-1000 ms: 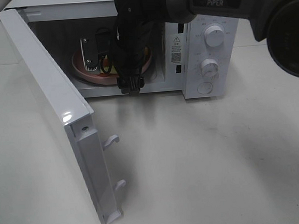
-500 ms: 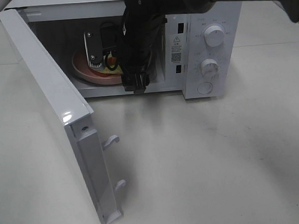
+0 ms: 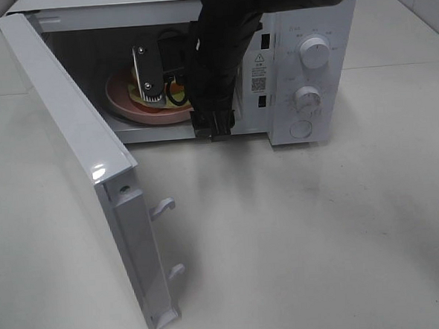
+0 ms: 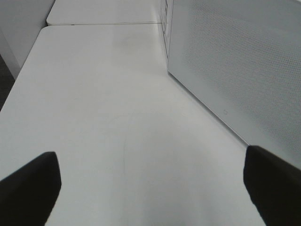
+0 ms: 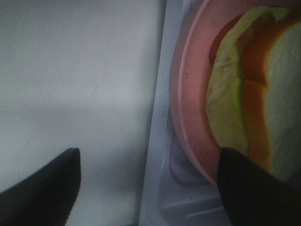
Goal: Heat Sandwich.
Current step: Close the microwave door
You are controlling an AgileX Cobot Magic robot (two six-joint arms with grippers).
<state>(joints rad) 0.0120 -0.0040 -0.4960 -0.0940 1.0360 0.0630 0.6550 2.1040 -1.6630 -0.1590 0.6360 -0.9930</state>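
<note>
Sandwich is inside the microwave, sitting on the pink plate on the cavity floor. Door stands wide open, swung to the left.

Right gripper is at the cavity mouth with its jaws spread and nothing clamped. Between the fingers I only see counter, the door sill and the near edge of the plate rim. Left gripper is also spread and empty, hanging over bare counter beside a white dotted panel, probably the outer face of the door.

Handling, my read:
- The sandwich looks soft and light. White bread would crush under a pinch, and the layers look free to slide. The yellow-green leaf and orange-pink filling stick out past the crust on the near side.
- Don't grip the bread. Take the plate by its rim on the side facing the opening and keep it level.
- The plate looks stiff and smooth with a low lip, so a shallow bite could slip. Get the fingers well over the rim.
- The arm hides the right part of the plate in the high view, so I can't tell whether it sits centred in the cavity.

Placement looks done. What's left is shutting the door and setting the dials.
</note>
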